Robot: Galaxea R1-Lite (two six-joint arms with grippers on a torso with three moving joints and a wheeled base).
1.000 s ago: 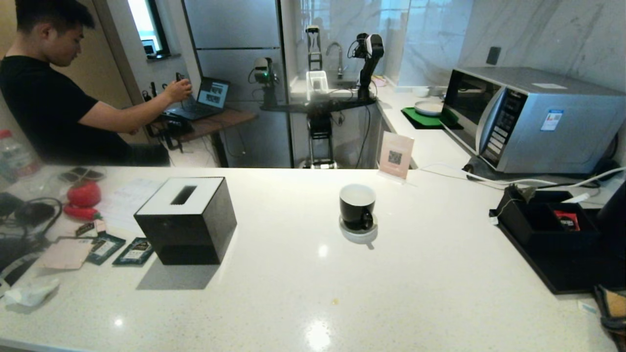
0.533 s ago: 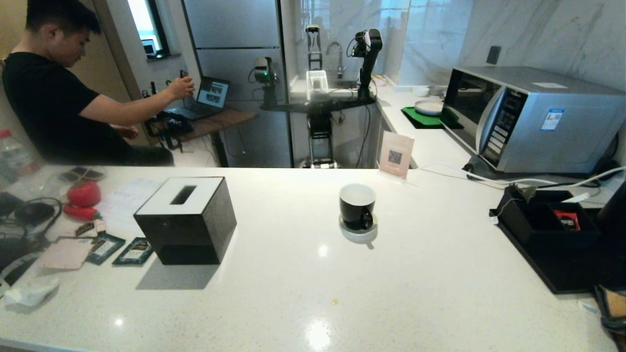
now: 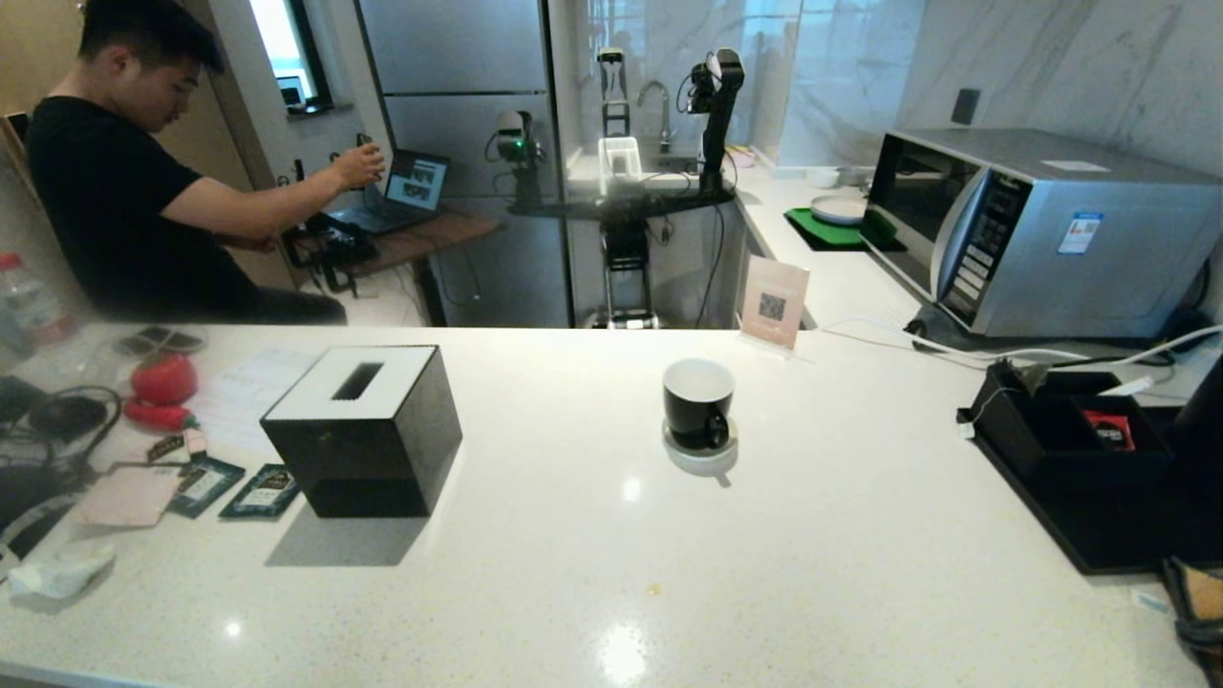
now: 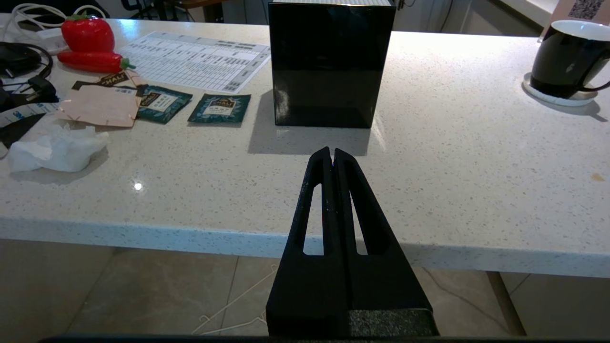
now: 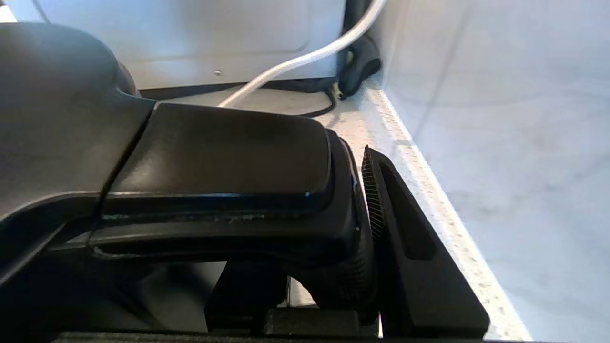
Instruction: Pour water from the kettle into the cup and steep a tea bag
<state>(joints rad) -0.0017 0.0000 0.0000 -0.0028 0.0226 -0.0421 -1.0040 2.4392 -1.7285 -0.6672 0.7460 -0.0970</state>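
The step in hand looks like securing the kettle (image 5: 190,157) by its handle, so the grip should sit square and firm before any lift, then carry it level toward the cup (image 3: 698,402), which stands on its saucer (image 3: 700,454) at about 12 o'clock on the counter (image 3: 611,573). The right gripper (image 5: 367,228), out at 3 o'clock, has its fingers pressed against the kettle's handle. The left gripper (image 4: 332,157), fingers pressed together on nothing, hangs off the counter's near edge at 7 o'clock.

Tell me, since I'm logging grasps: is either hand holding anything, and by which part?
The right hand grips the kettle by its handle. The left hand is shut and empty, before the counter's edge.
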